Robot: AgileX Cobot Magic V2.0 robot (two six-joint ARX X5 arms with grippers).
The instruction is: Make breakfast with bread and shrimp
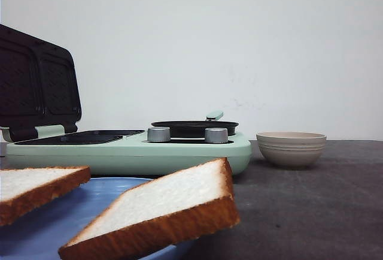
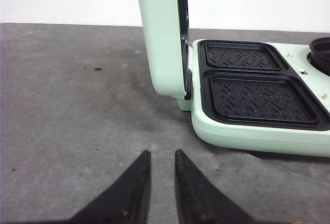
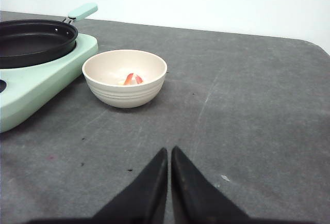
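Two slices of bread lie on a blue plate [image 1: 54, 224] close to the front camera, one at the left [image 1: 33, 185] and one tilted over the plate's right rim [image 1: 161, 203]. A pink shrimp [image 3: 132, 79] lies inside a beige bowl [image 3: 105, 89], which also shows to the right of the cooker in the front view [image 1: 291, 148]. My left gripper [image 2: 162, 154] hovers over bare table beside the cooker, its fingers a narrow gap apart and holding nothing. My right gripper [image 3: 169, 150] is shut and empty, a short way from the bowl.
A mint-green breakfast cooker [image 1: 131, 152] stands on the grey table. Its lid [image 2: 162, 33] is raised upright, baring two black ridged sandwich plates [image 2: 260, 97]. A black pan [image 3: 31, 41] with a green handle sits on its right side, behind two grey knobs [image 1: 158, 134].
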